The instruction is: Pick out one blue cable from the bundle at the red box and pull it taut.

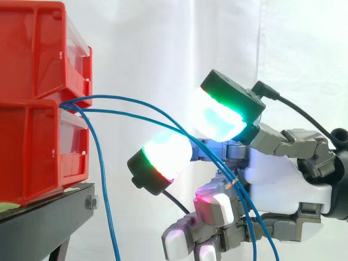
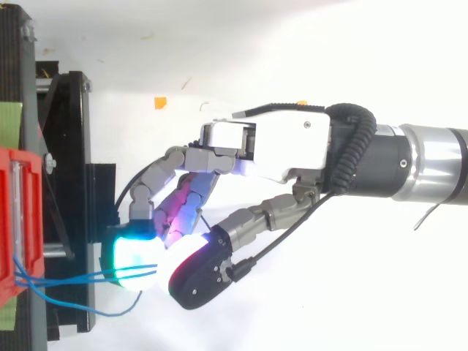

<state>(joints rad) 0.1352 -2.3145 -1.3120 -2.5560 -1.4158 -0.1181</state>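
Several thin blue cables [image 1: 125, 103] come out between the two stacked red bins [image 1: 38, 103] at the left. Two of them arc to the right in a slack curve, and another droops straight down [image 1: 106, 206]. My hand [image 1: 277, 185] reaches in from the right. Two of its glowing pads, an upper one [image 1: 217, 117] and a lower one [image 1: 163, 155], stand a little apart. The two arcing cables pass through the gap between them, then drop past the palm. In the top view the cables [image 2: 66, 278] run from the bin to the pads [image 2: 131, 256].
The red bins rest on a black stand [image 1: 49, 217] whose front edge lies just left of my hand. A white curtain hangs behind. In the top view the stand's black frame [image 2: 73, 146] lies close to the fingertips.
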